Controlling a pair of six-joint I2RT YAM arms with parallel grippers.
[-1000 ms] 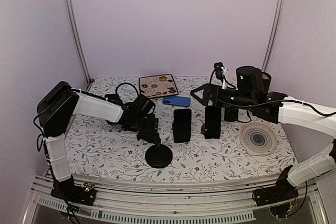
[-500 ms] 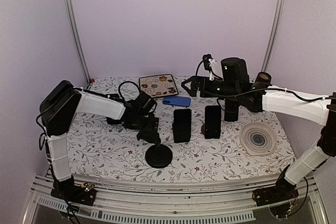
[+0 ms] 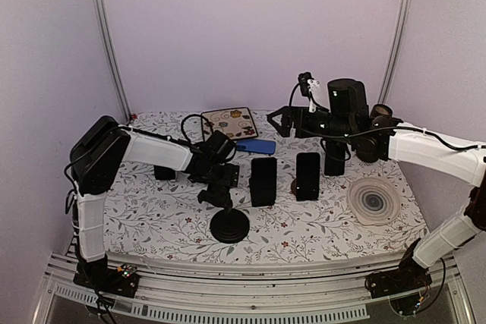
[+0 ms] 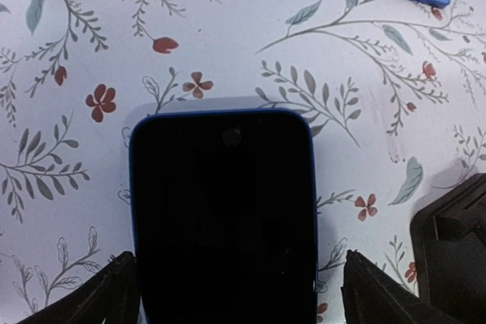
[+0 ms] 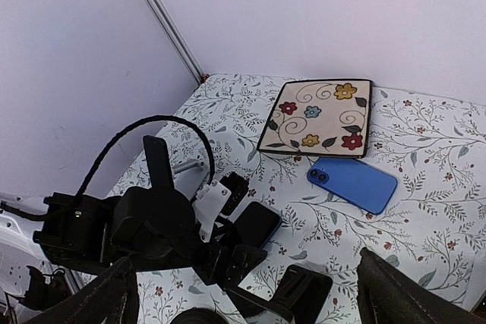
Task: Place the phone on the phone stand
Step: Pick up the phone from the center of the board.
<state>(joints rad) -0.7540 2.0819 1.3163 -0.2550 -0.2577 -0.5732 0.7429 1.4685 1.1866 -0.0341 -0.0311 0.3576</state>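
A phone point(image 4: 222, 218) with a dark screen and blue edge lies flat on the floral table, also seen in the right wrist view as the phone point(image 5: 258, 221). My left gripper point(image 4: 237, 259) is low over it and open, one finger on each side; the right finger stands clear of the phone's edge. A black phone stand point(image 3: 263, 181) stands upright just right of that gripper, with a second stand point(image 3: 307, 176) beyond it. A round-based stand point(image 3: 229, 225) sits nearer the front. My right gripper point(image 3: 277, 121) hovers open high at the back, holding nothing.
A blue phone point(image 3: 255, 146) lies face down behind the stands, next to a floral square plate point(image 3: 229, 123). A round ribbed dish point(image 3: 373, 201) sits at the right. Another black upright block point(image 3: 334, 161) stands under the right arm. A black cable loops over the left wrist.
My right arm has lifted away from the stands and swung up and back toward the centre. My left gripper has shifted slightly right, staying low over the dark phone.
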